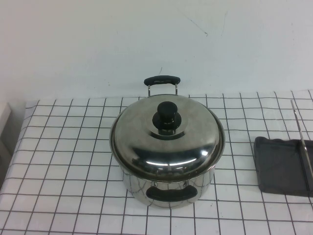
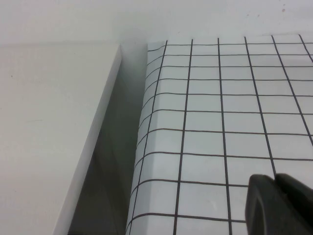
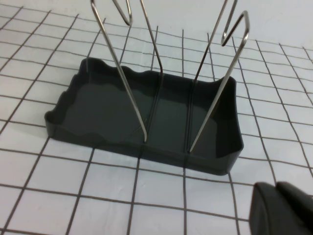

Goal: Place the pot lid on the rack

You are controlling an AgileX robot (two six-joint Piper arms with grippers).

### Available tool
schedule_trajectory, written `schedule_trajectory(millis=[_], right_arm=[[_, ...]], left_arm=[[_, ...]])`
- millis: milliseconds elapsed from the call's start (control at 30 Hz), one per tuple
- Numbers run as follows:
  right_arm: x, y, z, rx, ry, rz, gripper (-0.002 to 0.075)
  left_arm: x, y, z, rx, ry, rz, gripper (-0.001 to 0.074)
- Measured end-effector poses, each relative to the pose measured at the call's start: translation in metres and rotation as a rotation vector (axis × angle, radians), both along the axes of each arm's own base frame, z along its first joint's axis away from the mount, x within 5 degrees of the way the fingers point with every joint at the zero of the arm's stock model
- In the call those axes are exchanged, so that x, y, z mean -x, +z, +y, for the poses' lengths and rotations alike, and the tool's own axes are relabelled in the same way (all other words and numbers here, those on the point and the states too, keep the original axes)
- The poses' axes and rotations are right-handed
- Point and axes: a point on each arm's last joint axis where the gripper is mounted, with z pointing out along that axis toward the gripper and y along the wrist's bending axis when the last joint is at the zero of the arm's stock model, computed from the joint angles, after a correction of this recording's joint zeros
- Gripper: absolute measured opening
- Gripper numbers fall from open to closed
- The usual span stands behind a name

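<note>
So basically nothing's done yet on this one. The pot lid (image 1: pixel 167 137) is sitting squarely on the pot (image 1: pixel 168 188), dead centre of the high view, black knob (image 1: pixel 167 116) pointing up, and nobody's touching it. The rack (image 1: pixel 282 165) is way over at the right edge of that same view, well apart from the pot, and partly cut off by the frame. Its wire rods (image 3: pixel 128 78) stand up out of the dark tray with nothing slotted between them, which you can see nicely in the right wrist view.

Neither arm shows up in the high view at all. The left gripper (image 2: pixel 279 204) only peeks in at the lower right corner of its own wrist view, fingers together and holding nothing, looking down at the bare checked counter (image 2: pixel 220 112) near its edge, beside a pale flat surface (image 2: pixel 49 137). The right gripper (image 3: pixel 283 209) is the same story: a dark bit in the lower right of its wrist view, fingers pressed together, empty, with the rack just in front of it on the counter.

So my read: whole job is still ahead. Something has to open up, get to the knob, lift the lid off, carry it across to the right and stand it between those rods. I'd guess the right arm is the better bet since it's already parked by the rack.
</note>
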Motion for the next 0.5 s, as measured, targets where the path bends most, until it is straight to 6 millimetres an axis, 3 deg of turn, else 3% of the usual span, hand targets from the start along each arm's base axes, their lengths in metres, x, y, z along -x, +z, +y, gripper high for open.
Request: schedule_trajectory(millis=[500], right_arm=[[0.0000,0.0000,0.0000,0.000,0.000,0.000,-0.0003]], left_arm=[[0.0000,0.0001,-0.0006,0.019,-0.001,0.000,-0.0003]])
